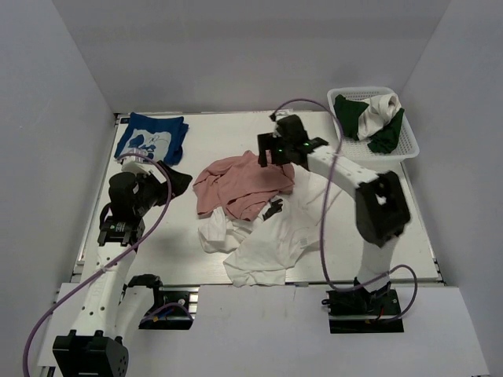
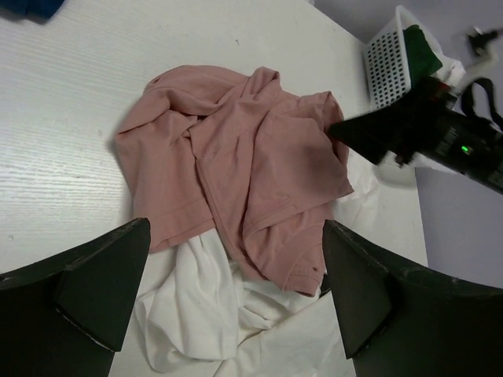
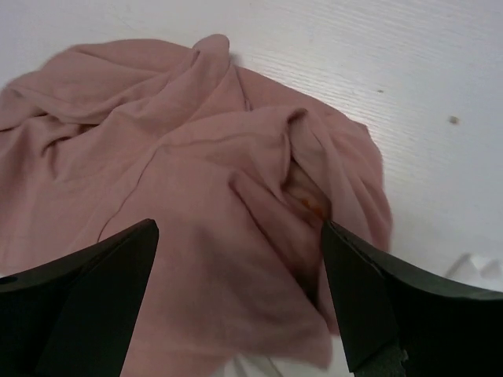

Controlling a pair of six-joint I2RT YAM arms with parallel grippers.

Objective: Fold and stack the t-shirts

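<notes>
The right jaws stand wide apart just above the crumpled pink shirt [image 3: 196, 204], gripping nothing. The left jaws, also apart and empty, hang near its left side. The pink shirt lies mid-bench [image 1: 228, 129], overlapping a rumpled white shirt [image 1: 267, 243]. A blue shirt [image 1: 153, 137] sits at the far left corner.

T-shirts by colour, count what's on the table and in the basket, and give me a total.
Blue t-shirt: 1
Dusty-pink t-shirt: 1
White t-shirts: 2, one under the pink, one in the basket
Dark green t-shirt: 1
Total: 5
</notes>
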